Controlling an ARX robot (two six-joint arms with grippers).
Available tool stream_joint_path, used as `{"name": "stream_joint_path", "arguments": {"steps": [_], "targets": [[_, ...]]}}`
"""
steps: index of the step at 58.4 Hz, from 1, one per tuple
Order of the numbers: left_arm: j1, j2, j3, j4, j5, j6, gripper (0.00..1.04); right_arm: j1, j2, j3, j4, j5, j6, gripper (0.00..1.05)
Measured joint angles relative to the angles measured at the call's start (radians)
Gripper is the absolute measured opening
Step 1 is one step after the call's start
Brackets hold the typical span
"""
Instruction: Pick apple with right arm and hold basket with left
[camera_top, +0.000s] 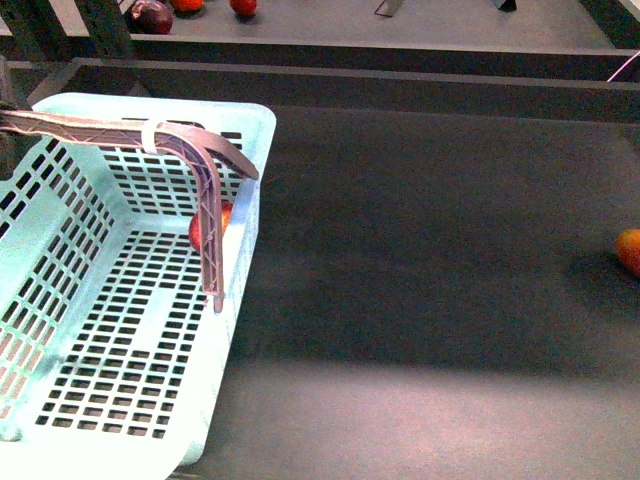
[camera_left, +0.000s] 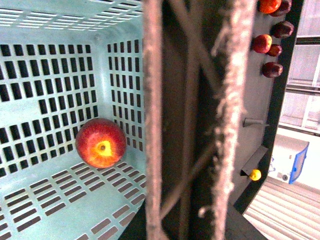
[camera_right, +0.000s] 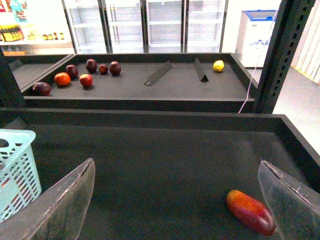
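The apple lies in my basket, against its wall. My right gripper hangs empty, jaws apart. Left grip: cannot tell. Next, probably, simply holding steady.

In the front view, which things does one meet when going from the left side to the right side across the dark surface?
Basket → its ribbed handle, with the apple showing just behind it inside the basket → a long bare stretch of dark surface → an orange-red fruit, cut off by the right edge.
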Motion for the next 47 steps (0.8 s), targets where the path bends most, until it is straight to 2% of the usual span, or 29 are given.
{"name": "stream_joint_path", "arguments": {"steps": [2,9,19,22,28,32,36,39,41,42,44,47], "targets": [[0.000,-0.003,0.000,-0.015,-0.004,-0.009,0.07,0.000,0.000,0.000,0.000,0.000,0.000,0.96],[-0.006,-0.028,-0.001,-0.085,-0.037,-0.053,0.35,0.000,0.000,0.000,0.000,0.000,0.000,0.96],[-0.049,-0.124,-0.002,-0.185,-0.120,-0.089,0.62,0.000,0.000,0.000,0.000,0.000,0.000,0.96],[-0.100,-0.191,0.001,-0.267,-0.200,-0.099,0.76,0.000,0.000,0.000,0.000,0.000,0.000,0.96],[-0.234,-0.271,0.014,-0.268,-0.300,-0.110,1.00,0.000,0.000,0.000,0.000,0.000,0.000,0.96],[-0.278,-0.277,0.019,-0.269,-0.303,-0.109,0.98,0.000,0.000,0.000,0.000,0.000,0.000,0.96],[-0.279,-0.276,0.019,-0.269,-0.306,-0.109,0.98,0.000,0.000,0.000,0.000,0.000,0.000,0.96],[-0.269,-0.270,-0.028,-0.111,-0.281,0.011,0.92,0.000,0.000,0.000,0.000,0.000,0.000,0.96],[-0.254,-0.269,-0.104,0.106,-0.235,0.219,0.85,0.000,0.000,0.000,0.000,0.000,0.000,0.96],[-0.251,-0.269,-0.125,0.156,-0.227,0.270,0.83,0.000,0.000,0.000,0.000,0.000,0.000,0.96],[-0.223,-0.285,-0.243,0.410,-0.198,0.565,0.72,0.000,0.000,0.000,0.000,0.000,0.000,0.96],[-0.192,-0.327,-0.329,0.573,-0.177,0.897,0.62,0.000,0.000,0.000,0.000,0.000,0.000,0.96]]}}
